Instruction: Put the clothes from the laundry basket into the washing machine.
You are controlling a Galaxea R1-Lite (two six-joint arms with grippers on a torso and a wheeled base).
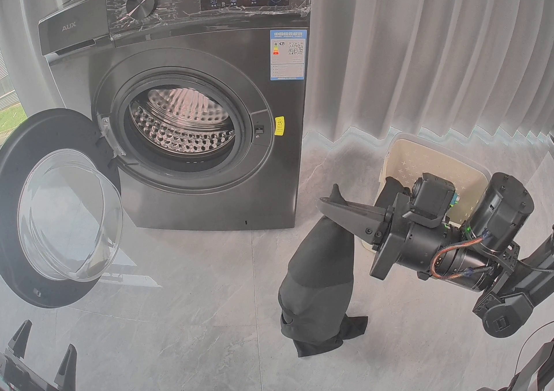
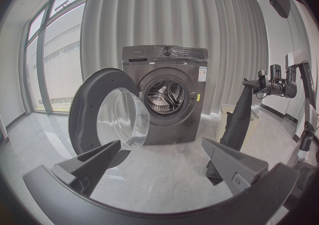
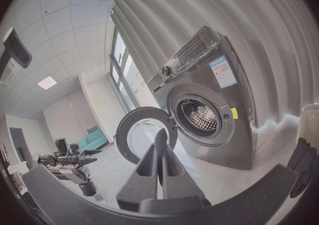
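Black fabric sits pinched between our right fingers (image 1: pixel 352 214), pressed together on the top of a garment (image 1: pixel 320 282) that hangs long and creased, hem crumpled on the floor (image 1: pixel 190 305), right of the washing machine (image 1: pixel 190 92) and beside the laundry basket (image 1: pixel 450 170). Our left fingers (image 2: pixel 229 162), spread, face the machine's open door (image 1: pixel 34 138).

The head camera looks steeply down, close to the washing machine (image 1: pixel 231 190). The left wrist camera sits low and farther back, facing it head-on. The right wrist camera views it tilted, from the laundry basket (image 1: pixel 404 161) side. All three share the open door (image 1: pixel 34 138) and drum (image 1: pixel 184 121). The head and left wrist views also share the hanging black garment (image 1: pixel 320 271).
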